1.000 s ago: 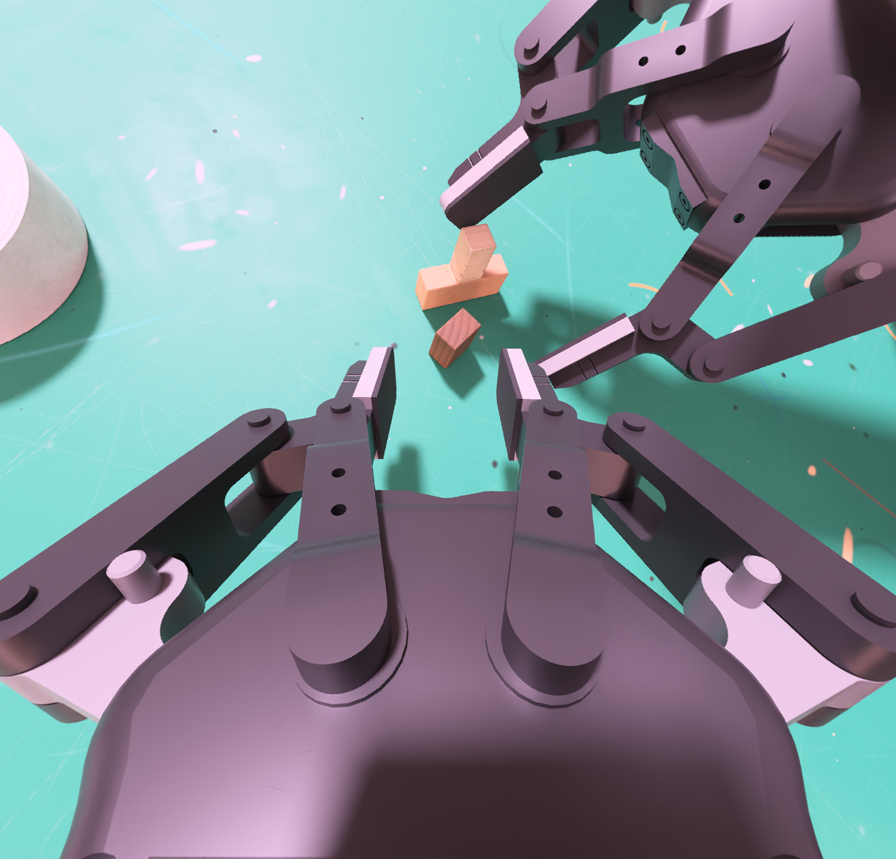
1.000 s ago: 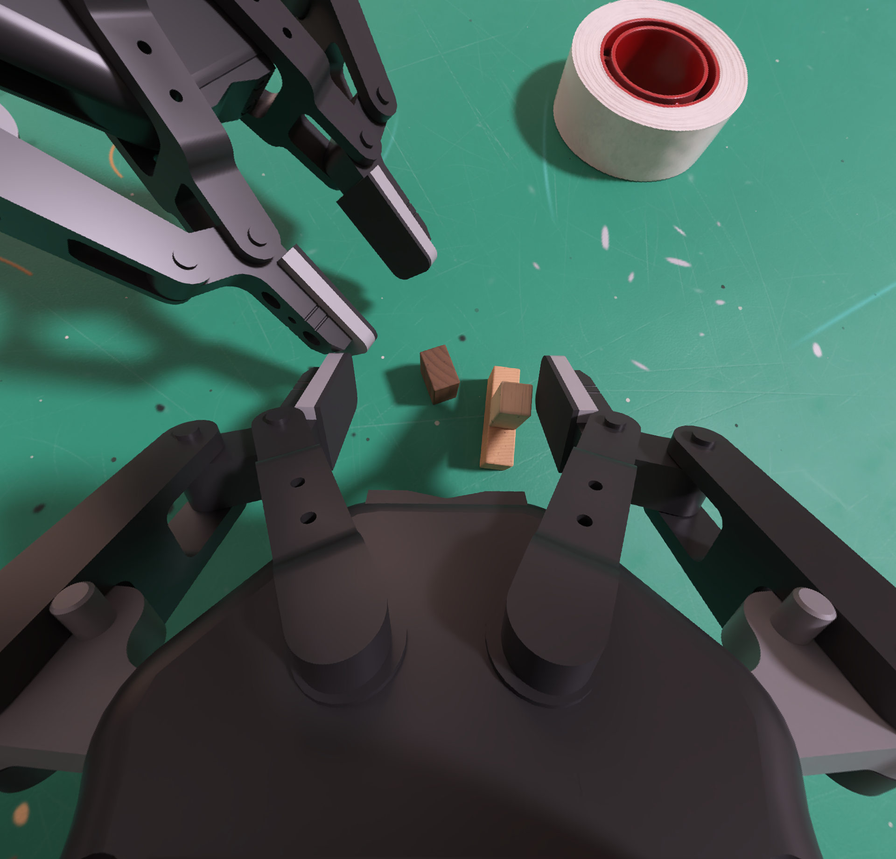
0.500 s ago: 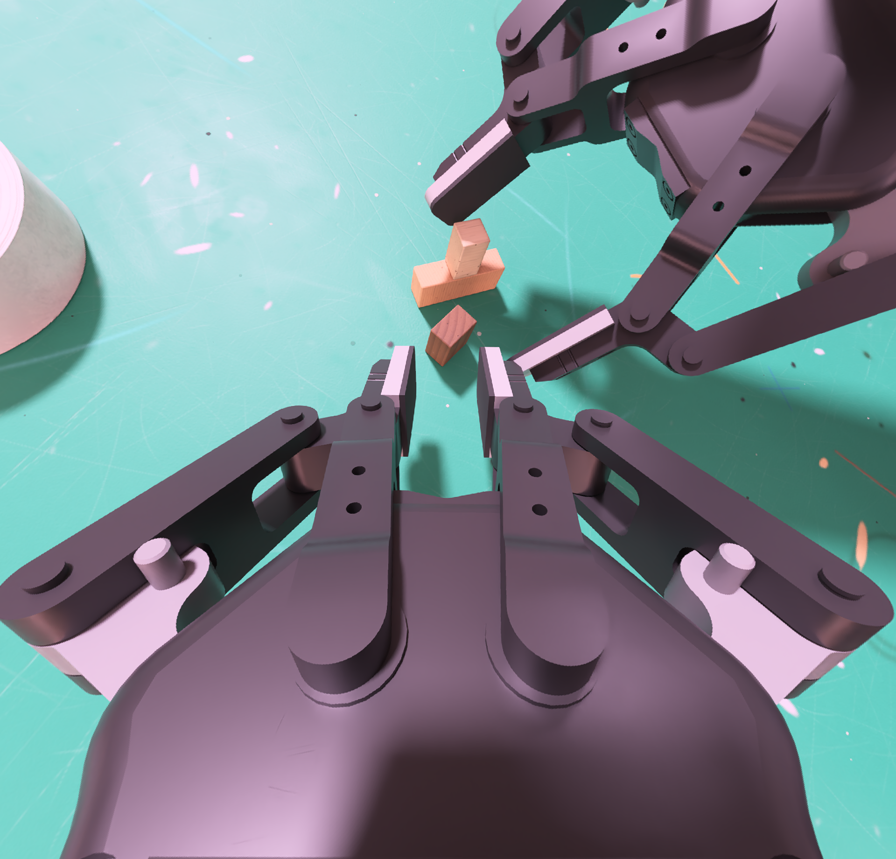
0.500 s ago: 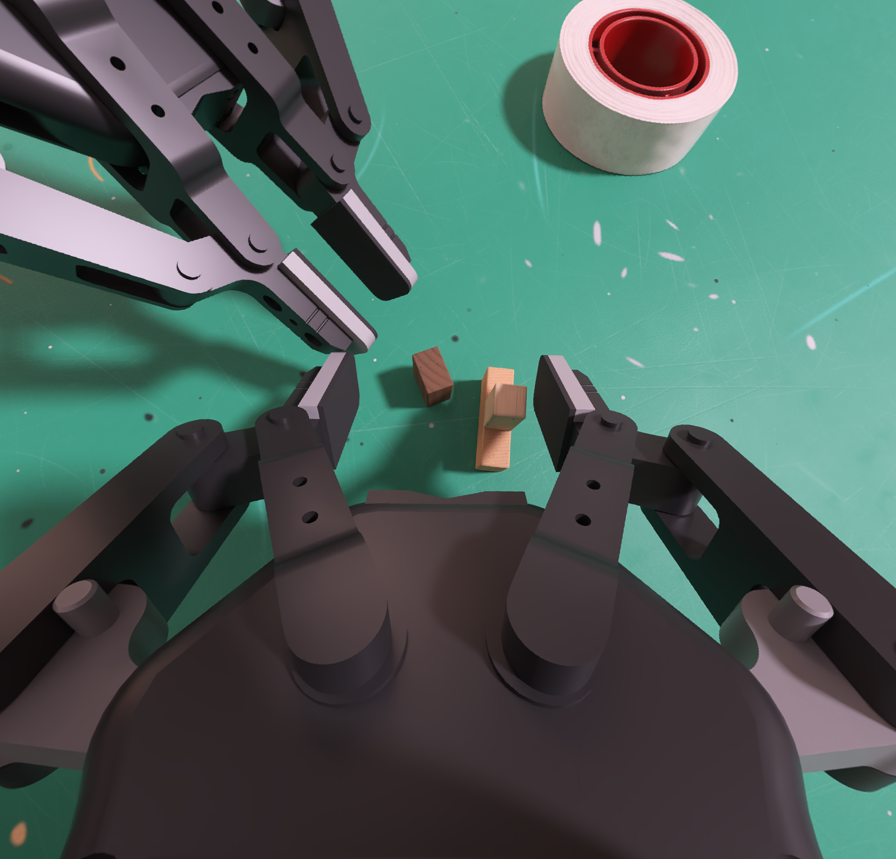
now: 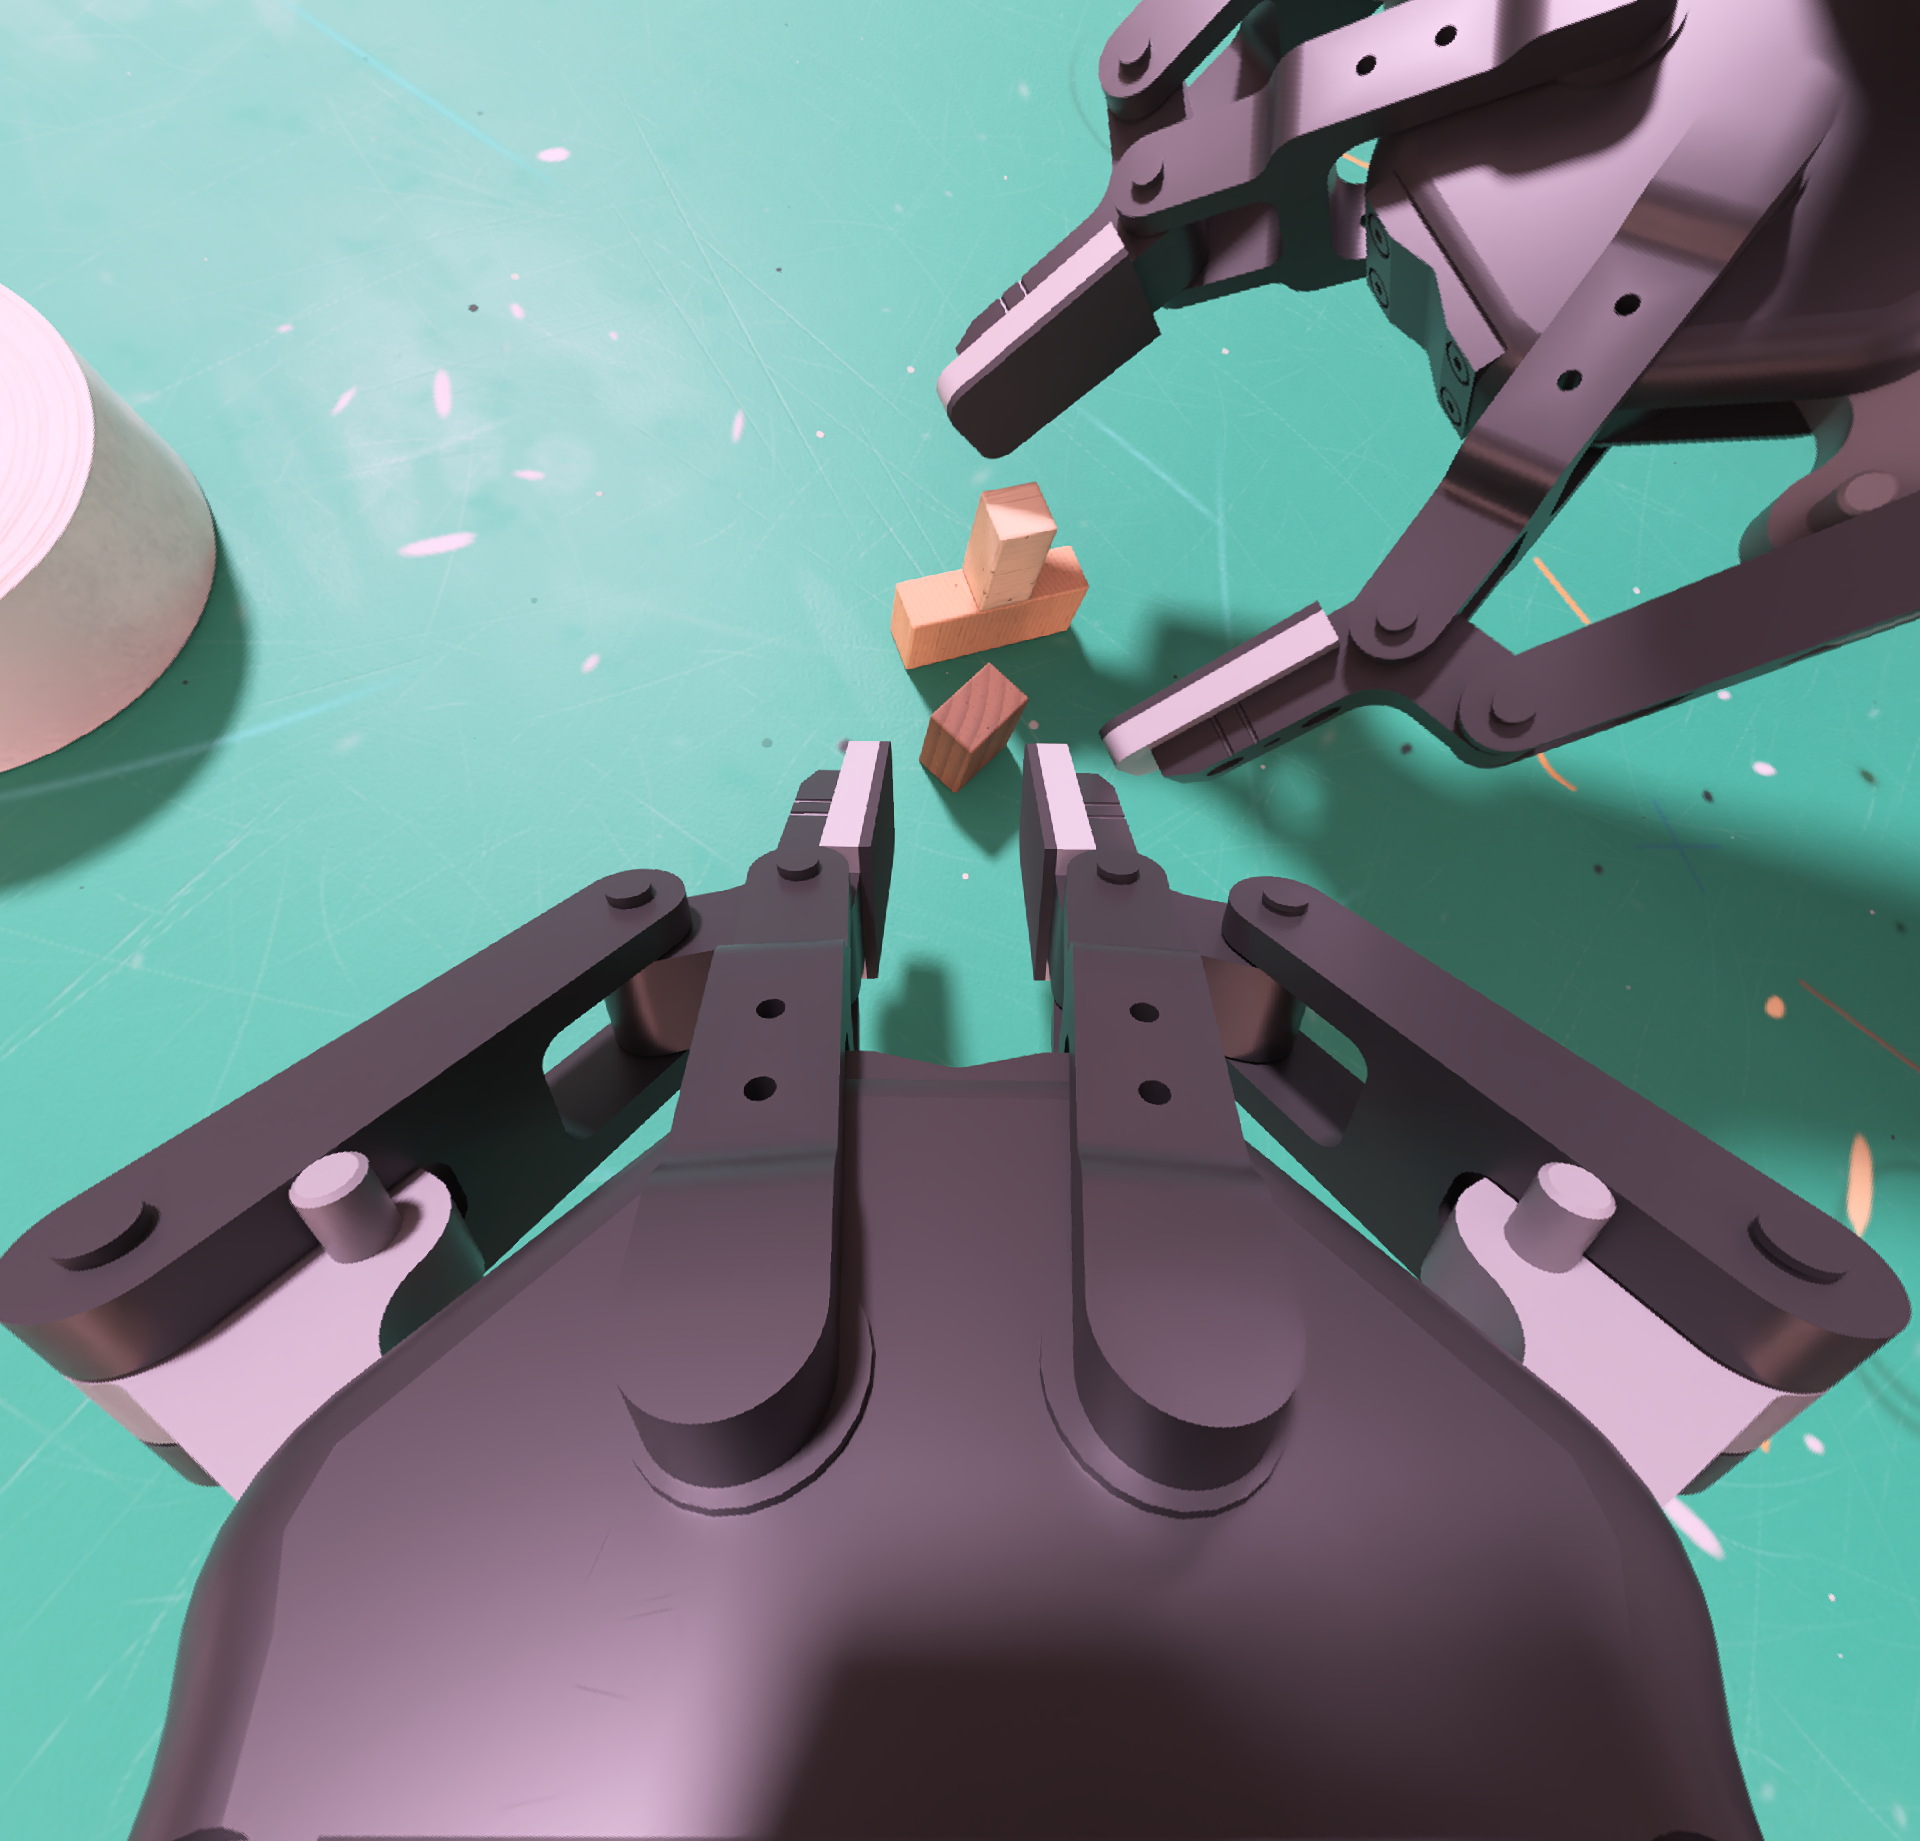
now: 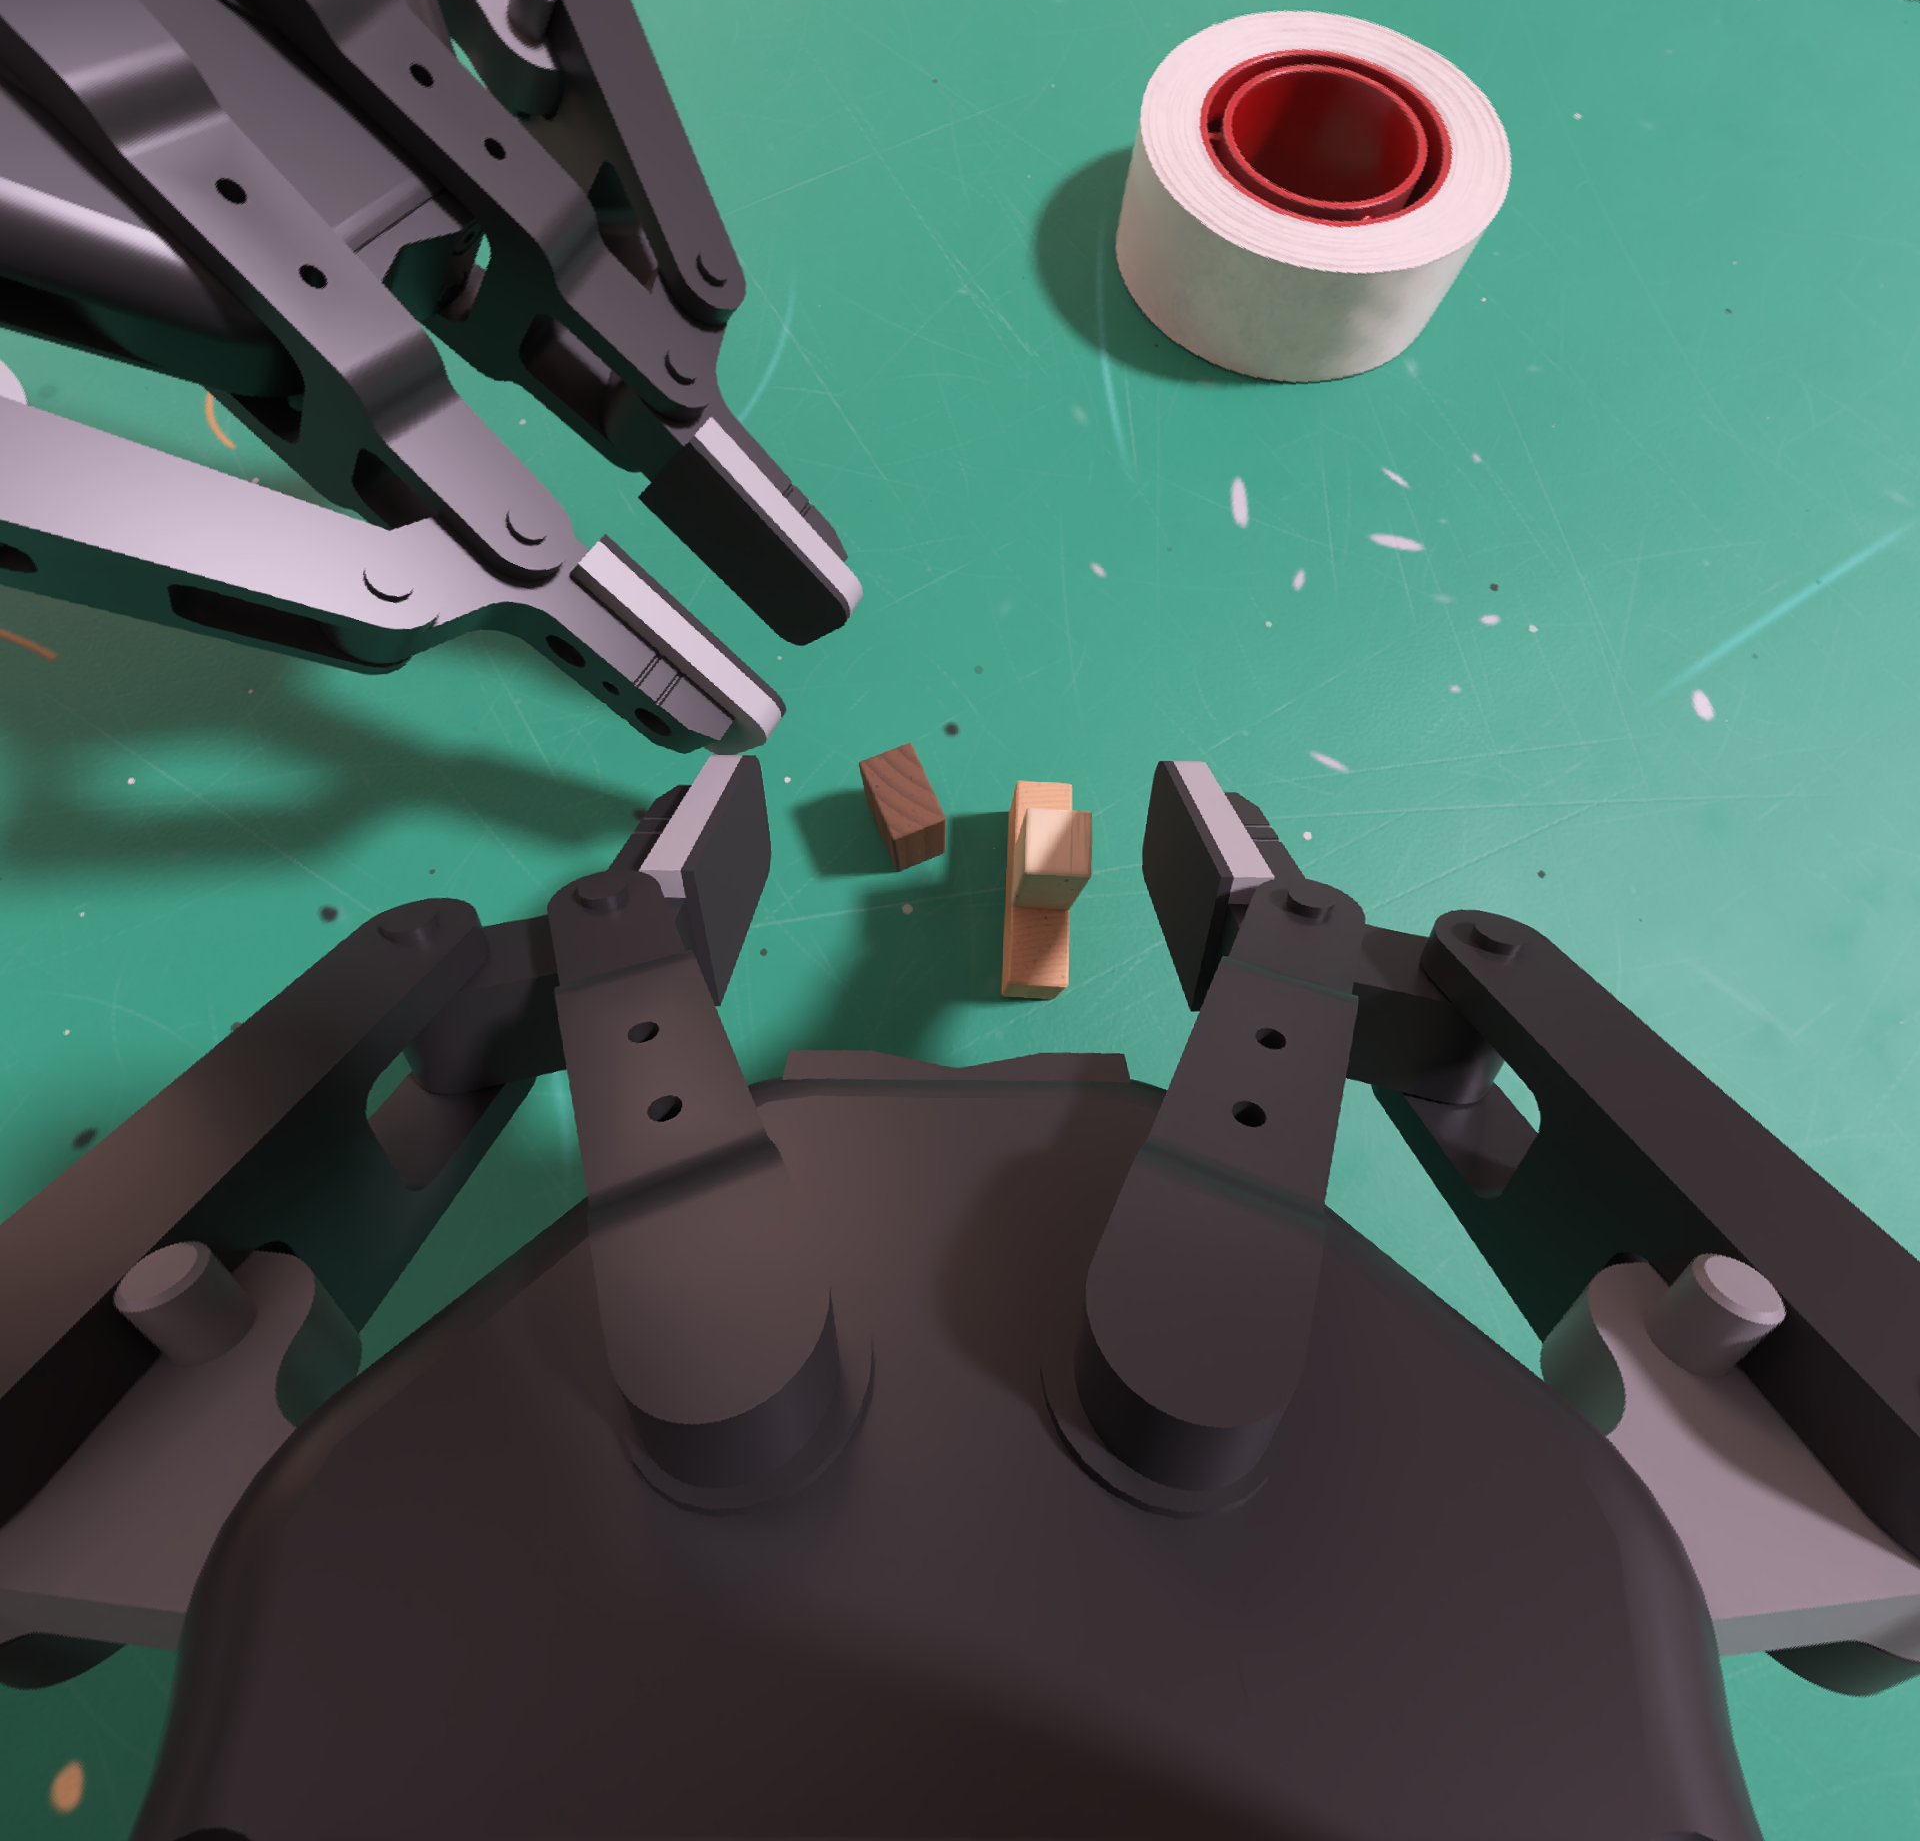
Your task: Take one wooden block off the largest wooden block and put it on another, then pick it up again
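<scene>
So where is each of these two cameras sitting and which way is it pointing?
Left wrist view: on the left gripper, looking down along its fingers at the dark block; the right gripper reaches in opposite.
Right wrist view: on the right gripper, looking down at the pale block standing on the long block.
Both show all three blocks, the tape roll and the green mat.

Green mat scratched, flecked white and orange; light from above, perhaps slightly sideways; soft-edged shadows.
</scene>
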Controlling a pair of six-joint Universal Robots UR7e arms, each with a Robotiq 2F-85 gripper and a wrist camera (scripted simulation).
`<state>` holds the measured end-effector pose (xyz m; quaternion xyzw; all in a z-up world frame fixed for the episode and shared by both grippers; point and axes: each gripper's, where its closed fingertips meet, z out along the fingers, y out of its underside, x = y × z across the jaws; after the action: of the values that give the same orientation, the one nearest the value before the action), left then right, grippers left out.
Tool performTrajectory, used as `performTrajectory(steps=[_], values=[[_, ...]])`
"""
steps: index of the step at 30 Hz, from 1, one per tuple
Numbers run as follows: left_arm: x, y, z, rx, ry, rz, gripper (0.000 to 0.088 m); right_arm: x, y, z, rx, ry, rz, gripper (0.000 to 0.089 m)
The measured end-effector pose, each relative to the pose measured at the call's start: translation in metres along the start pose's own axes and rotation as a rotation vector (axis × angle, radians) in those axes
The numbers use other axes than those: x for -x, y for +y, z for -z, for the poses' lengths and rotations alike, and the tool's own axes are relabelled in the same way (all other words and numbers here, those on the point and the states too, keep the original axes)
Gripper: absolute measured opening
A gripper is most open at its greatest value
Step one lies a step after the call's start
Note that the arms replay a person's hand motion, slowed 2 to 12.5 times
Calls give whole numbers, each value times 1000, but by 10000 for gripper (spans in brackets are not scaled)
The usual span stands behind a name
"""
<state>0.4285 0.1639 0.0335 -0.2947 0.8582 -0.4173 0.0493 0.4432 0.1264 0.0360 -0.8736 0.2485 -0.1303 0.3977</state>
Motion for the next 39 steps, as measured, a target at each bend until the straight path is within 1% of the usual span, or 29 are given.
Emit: performTrajectory(steps=[4,9,11,17,23,28,32,33,39], values=[[1,0,0,1,-8,1,220,-4,1,2,-2,6,-27,640],[2,1,-1,6,-15,7,216,-10,5,2,22,24,-46,631],[2,1,-1,7,-15,8,215,-12,6,2,26,26,-52,612],[2,1,-1,8,-9,14,210,-13,6,1,30,12,-78,506],[1,1,0,4,-1,19,202,-17,7,-1,47,18,-96,382],[1,0,1,-1,4,23,200,-19,7,-3,56,23,-79,247],[1,1,1,-3,7,26,202,-17,6,-4,57,13,-63,127],[1,1,1,-2,8,27,203,-17,6,-4,57,11,-61,111],[2,1,1,-1,8,32,208,-16,6,-4,56,-4,-53,111]])
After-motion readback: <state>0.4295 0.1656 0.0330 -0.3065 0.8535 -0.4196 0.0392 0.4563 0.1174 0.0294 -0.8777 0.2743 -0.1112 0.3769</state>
